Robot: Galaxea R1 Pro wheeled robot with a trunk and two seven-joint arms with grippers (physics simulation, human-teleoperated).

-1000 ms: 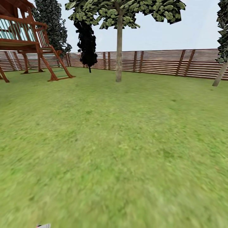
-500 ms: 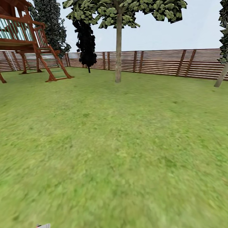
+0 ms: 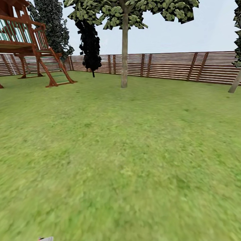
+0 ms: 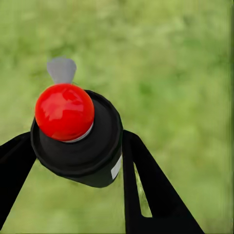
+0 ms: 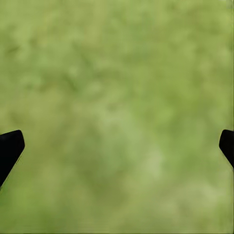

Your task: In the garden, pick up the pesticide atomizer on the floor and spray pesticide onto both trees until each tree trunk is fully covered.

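Red-capped pesticide atomizer (image 4: pixel 78 139) sits clamped in my left gripper (image 4: pixel 78 161) above the lawn (image 3: pixel 127 157). My right gripper (image 5: pixel 117 146) hangs spread wide, empty. One tree trunk (image 3: pixel 124 53) stands at twelve o'clock, another (image 3: pixel 235 82) at two.

Bright even daylight, no cast shadows on lawn (image 3: pixel 134 140), near grass smeared w/ blur, fence (image 3: pixel 174 67) sharp, wrist-view grass out of focus, small gloss highlight on red cap (image 4: pixel 64 111).
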